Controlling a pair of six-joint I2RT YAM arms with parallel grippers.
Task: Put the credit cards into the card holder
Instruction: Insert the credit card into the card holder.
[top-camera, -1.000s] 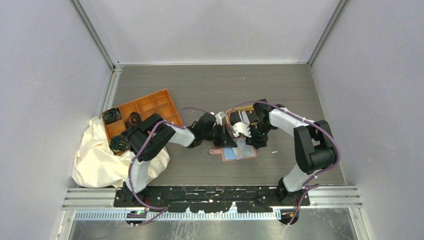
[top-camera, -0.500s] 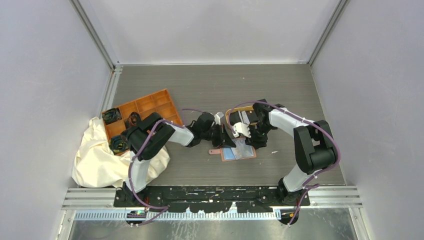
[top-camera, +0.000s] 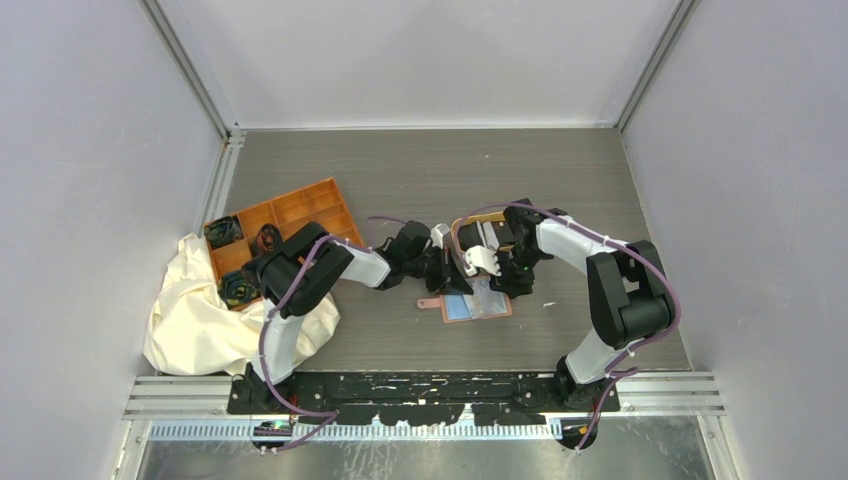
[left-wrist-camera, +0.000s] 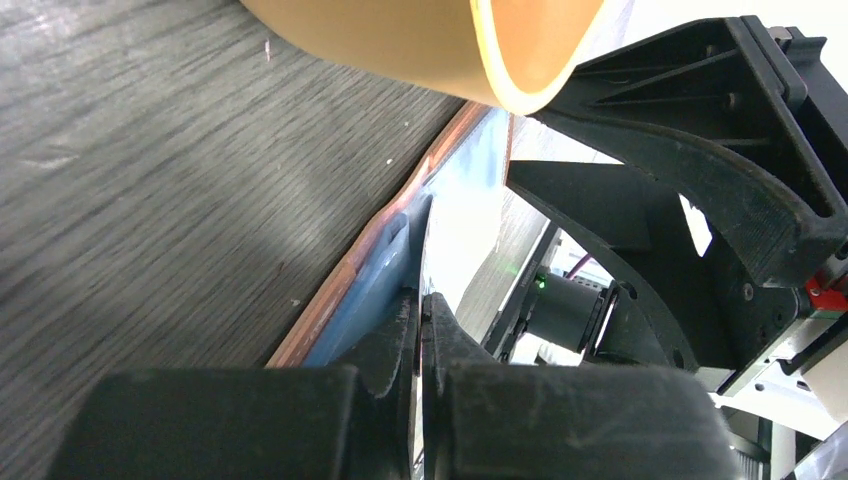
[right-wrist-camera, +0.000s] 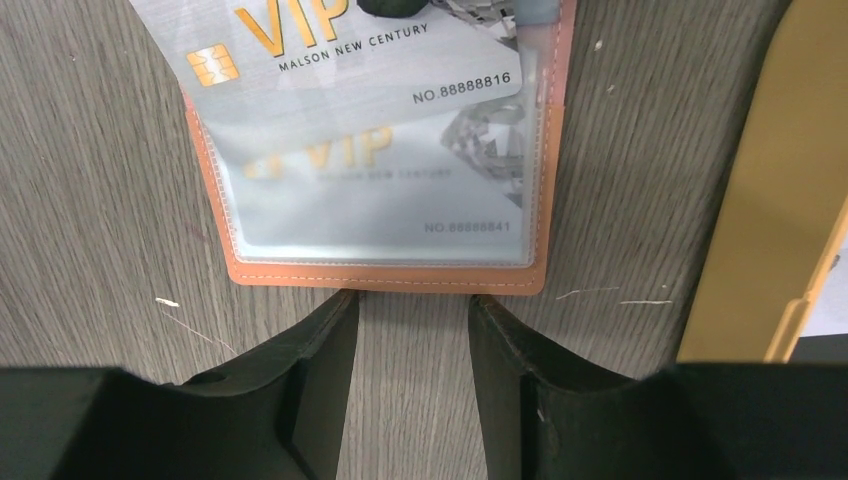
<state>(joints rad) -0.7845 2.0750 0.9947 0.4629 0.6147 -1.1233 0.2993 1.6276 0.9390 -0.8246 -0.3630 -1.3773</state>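
From my station I see the card holder (top-camera: 478, 306) lying open on the table (top-camera: 560, 180), in front of both arms and just beside the tan tray (right-wrist-camera: 770, 200). It is flat, with a pinkish-brown stitched rim and a clear, bluish pocket. One silver card (right-wrist-camera: 380, 200) marked VIP sits fully inside that pocket. A second silver card (right-wrist-camera: 350, 60), with a gold chip and the words MALSON NEW CENTURY, lies over the pocket's mouth, partly overlapping the first. My left gripper (left-wrist-camera: 421, 320) is pressed together on that second card's thin edge. My right gripper (right-wrist-camera: 412, 305) is spread, fingertips at the holder's near rim.
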